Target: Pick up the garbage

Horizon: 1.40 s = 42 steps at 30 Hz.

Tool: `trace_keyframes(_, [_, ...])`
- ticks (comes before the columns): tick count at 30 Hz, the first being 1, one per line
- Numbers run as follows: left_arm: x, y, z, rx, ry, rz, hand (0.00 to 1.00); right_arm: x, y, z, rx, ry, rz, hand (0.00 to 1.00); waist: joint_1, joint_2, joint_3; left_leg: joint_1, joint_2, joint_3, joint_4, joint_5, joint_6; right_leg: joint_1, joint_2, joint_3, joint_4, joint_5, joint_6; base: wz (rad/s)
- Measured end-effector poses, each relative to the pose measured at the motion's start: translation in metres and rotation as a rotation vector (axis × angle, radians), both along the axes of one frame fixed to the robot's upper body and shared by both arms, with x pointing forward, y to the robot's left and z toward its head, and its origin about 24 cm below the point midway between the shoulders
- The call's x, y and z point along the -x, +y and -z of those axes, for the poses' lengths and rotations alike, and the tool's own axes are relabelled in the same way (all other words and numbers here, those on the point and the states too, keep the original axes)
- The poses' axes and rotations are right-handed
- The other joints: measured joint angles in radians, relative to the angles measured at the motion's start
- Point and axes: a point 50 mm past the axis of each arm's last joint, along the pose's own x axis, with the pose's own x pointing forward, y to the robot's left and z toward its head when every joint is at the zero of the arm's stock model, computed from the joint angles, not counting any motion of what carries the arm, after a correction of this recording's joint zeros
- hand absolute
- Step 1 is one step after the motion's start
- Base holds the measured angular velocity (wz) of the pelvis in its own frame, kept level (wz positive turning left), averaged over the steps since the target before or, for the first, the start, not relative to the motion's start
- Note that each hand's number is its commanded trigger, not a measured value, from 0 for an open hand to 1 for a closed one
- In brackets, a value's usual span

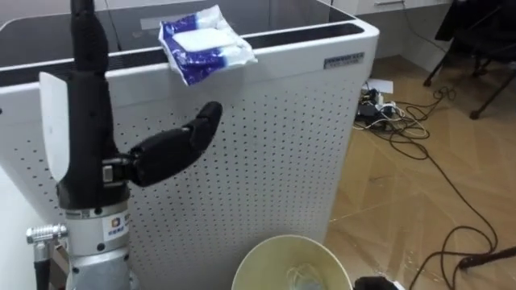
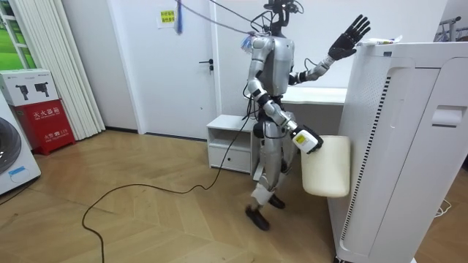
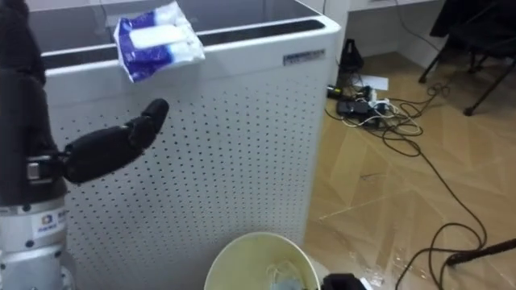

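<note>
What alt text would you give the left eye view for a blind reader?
The robot's dark left hand, fingers straight, hovers beside a blue-and-white plastic packet lying on a white perforated cabinet's top edge; a cream round bin shows below.

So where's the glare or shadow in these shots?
Left eye view: pale glare streaks on the wood-plank floor beside the white perforated cabinet; the blue-and-white plastic packet on top is evenly lit. Room view: soft light, no hard shadows on the floor.

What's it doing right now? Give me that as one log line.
stance: beside white cabinet | left robot hand: open, raised near blue-white packet on cabinet top | cream bin: low at its right side
</note>
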Motion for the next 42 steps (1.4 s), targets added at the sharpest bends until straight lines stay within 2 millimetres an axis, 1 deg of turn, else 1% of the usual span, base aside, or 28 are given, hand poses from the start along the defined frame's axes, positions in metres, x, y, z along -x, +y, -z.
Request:
trace_keyframes(1, [0.0, -0.001, 0.0, -0.017, -0.005, -0.004, 0.0, 0.002, -0.001, 0.001, 0.012, 0.008, -0.002, 1.0, -0.007, 0.002, -0.006, 0.006, 0.005, -0.01, -0.007, -0.001, -0.003, 0.019, 0.008, -0.002, -0.023, 0.005, -0.001, 0.41])
trace_keyframes(2, [0.001, -0.001, -0.002, -0.022, -0.016, -0.006, 0.0, 0.002, -0.001, 0.001, 0.014, 0.007, -0.005, 1.0, -0.003, 0.002, -0.0064, 0.006, 0.009, -0.013, -0.013, -0.002, -0.006, 0.028, 0.012, -0.005, -0.036, 0.005, -0.006, 0.26])
trace_keyframes(3, [0.001, -0.001, -0.005, -0.031, -0.036, -0.013, 0.0, 0.002, -0.001, 0.001, 0.013, 0.009, -0.017, 1.0, -0.001, 0.002, -0.0066, 0.01, 0.016, -0.022, -0.028, 0.003, -0.014, 0.041, 0.023, -0.007, -0.061, 0.01, -0.011, 0.09])
trace_keyframes(4, [0.001, -0.001, -0.005, -0.045, -0.04, -0.023, 0.0, 0.004, -0.001, 0.002, 0.01, 0.016, -0.024, 1.0, -0.001, 0.002, -0.0062, 0.026, 0.023, -0.022, -0.052, 0.007, -0.02, 0.058, 0.026, -0.018, -0.084, 0.012, -0.015, 0.1])
trace_keyframes(5, [0.001, -0.001, -0.004, -0.054, -0.041, -0.028, 0.0, 0.005, -0.001, 0.003, 0.01, 0.019, -0.026, 1.0, -0.001, 0.001, -0.0063, 0.035, 0.025, -0.022, -0.064, 0.009, -0.023, 0.066, 0.028, -0.019, -0.092, 0.013, -0.015, 0.04])
trace_keyframes(10, [0.003, 0.001, -0.007, -0.101, -0.062, -0.057, 0.0, 0.009, -0.005, 0.004, 0.005, 0.036, -0.051, 1.0, 0.011, 0.001, -0.0071, 0.091, 0.041, -0.022, -0.125, 0.011, -0.026, 0.119, 0.054, -0.019, -0.146, 0.017, -0.021, -0.03])
trace_keyframes(16, [0.007, 0.003, -0.012, -0.131, -0.089, -0.072, 0.0, 0.011, -0.012, 0.003, 0.017, 0.046, -0.077, 1.0, 0.025, 0.002, -0.0076, 0.12, 0.045, -0.027, -0.157, 0.013, -0.03, 0.148, 0.059, -0.032, -0.178, 0.023, -0.021, 0.01])
trace_keyframes(19, [0.007, 0.003, -0.012, -0.152, -0.091, -0.083, 0.0, 0.012, -0.011, 0.003, 0.022, 0.054, -0.095, 1.0, 0.032, 0.001, -0.0093, 0.132, 0.05, -0.025, -0.167, 0.014, -0.031, 0.16, 0.062, -0.035, -0.194, 0.029, -0.023, -0.04])
trace_keyframes(20, [0.007, 0.003, -0.012, -0.166, -0.095, -0.092, 0.0, 0.012, -0.01, 0.004, 0.027, 0.055, -0.101, 1.0, 0.04, 0.0, -0.0098, 0.139, 0.053, -0.021, -0.176, 0.015, -0.033, 0.163, 0.065, -0.034, -0.199, 0.032, -0.025, -0.06])
trace_keyframes(24, [0.007, 0.003, -0.012, -0.223, -0.101, -0.117, 0.0, 0.012, -0.01, 0.004, 0.026, 0.057, -0.105, 1.0, 0.042, -0.001, -0.0124, 0.142, 0.061, -0.026, -0.18, 0.018, -0.038, 0.181, 0.075, -0.042, -0.231, 0.045, -0.029, 0.03])
trace_keyframes(29, [0.006, 0.004, -0.008, -0.298, -0.068, -0.12, 0.0, 0.012, -0.01, 0.004, 0.023, 0.06, -0.119, 1.0, 0.038, 0.002, -0.0126, 0.139, 0.062, -0.026, -0.18, 0.019, -0.039, 0.181, 0.076, -0.042, -0.229, 0.045, -0.03, 0.0])
trace_keyframes(31, [0.005, 0.006, -0.005, -0.373, -0.028, -0.124, 0.0, 0.012, -0.011, 0.003, 0.03, 0.061, -0.135, 1.0, 0.032, 0.011, -0.0159, 0.136, 0.061, -0.029, -0.18, 0.019, -0.039, 0.181, 0.075, -0.043, -0.23, 0.047, -0.029, 0.0])
trace_keyframes(32, [0.005, 0.005, -0.004, -0.393, -0.017, -0.125, 0.0, 0.011, -0.011, 0.003, 0.036, 0.061, -0.144, 1.0, 0.03, 0.014, -0.0162, 0.135, 0.06, -0.029, -0.18, 0.019, -0.039, 0.181, 0.075, -0.044, -0.23, 0.047, -0.029, 0.03])
trace_keyframes(34, [0.006, 0.005, 0.002, -0.458, 0.019, -0.128, 0.0, 0.01, -0.013, 0.001, 0.052, 0.058, -0.164, 1.0, 0.026, 0.026, -0.0148, 0.135, 0.059, -0.029, -0.185, 0.019, -0.039, 0.182, 0.074, -0.044, -0.229, 0.048, -0.028, 0.0])
trace_keyframes(35, [0.006, 0.005, 0.006, -0.483, 0.045, -0.124, 0.23, 0.008, -0.014, -0.001, 0.057, 0.053, -0.171, 1.0, 0.022, 0.036, -0.0133, 0.135, 0.058, -0.029, -0.186, 0.019, -0.039, 0.182, 0.073, -0.044, -0.229, 0.049, -0.028, 0.0])
trace_keyframes(36, [0.007, 0.005, 0.01, -0.504, 0.066, -0.125, 0.69, 0.007, -0.015, -0.003, 0.062, 0.05, -0.177, 1.0, 0.017, 0.046, -0.0129, 0.136, 0.058, -0.029, -0.187, 0.019, -0.039, 0.182, 0.073, -0.044, -0.229, 0.049, -0.027, 0.0])
trace_keyframes(37, [0.008, 0.005, 0.012, -0.51, 0.077, -0.123, 0.87, 0.007, -0.015, -0.003, 0.063, 0.05, -0.179, 1.0, 0.014, 0.05, -0.0139, 0.137, 0.058, -0.029, -0.189, 0.02, -0.039, 0.182, 0.073, -0.044, -0.229, 0.049, -0.027, 0.0])
trace_keyframes(38, [0.009, 0.006, 0.016, -0.513, 0.097, -0.121, 1.0, 0.007, -0.016, -0.003, 0.064, 0.052, -0.183, 1.0, 0.01, 0.055, -0.0152, 0.139, 0.058, -0.029, -0.194, 0.023, -0.04, 0.182, 0.073, -0.044, -0.229, 0.049, -0.027, 0.0])
trace_keyframes(39, [0.01, 0.006, 0.02, -0.528, 0.122, -0.125, 1.0, 0.007, -0.016, -0.003, 0.063, 0.053, -0.184, 1.0, 0.007, 0.058, -0.0156, 0.14, 0.059, -0.029, -0.2, 0.025, -0.042, 0.181, 0.073, -0.043, -0.229, 0.049, -0.028, 0.0])
trace_keyframes(42, [0.011, 0.008, 0.021, -0.591, 0.119, -0.154, 1.0, 0.006, -0.016, -0.005, 0.063, 0.049, -0.189, 1.0, -0.005, 0.058, -0.0159, 0.143, 0.059, -0.029, -0.214, 0.033, -0.045, 0.178, 0.074, -0.044, -0.23, 0.049, -0.028, 0.03])
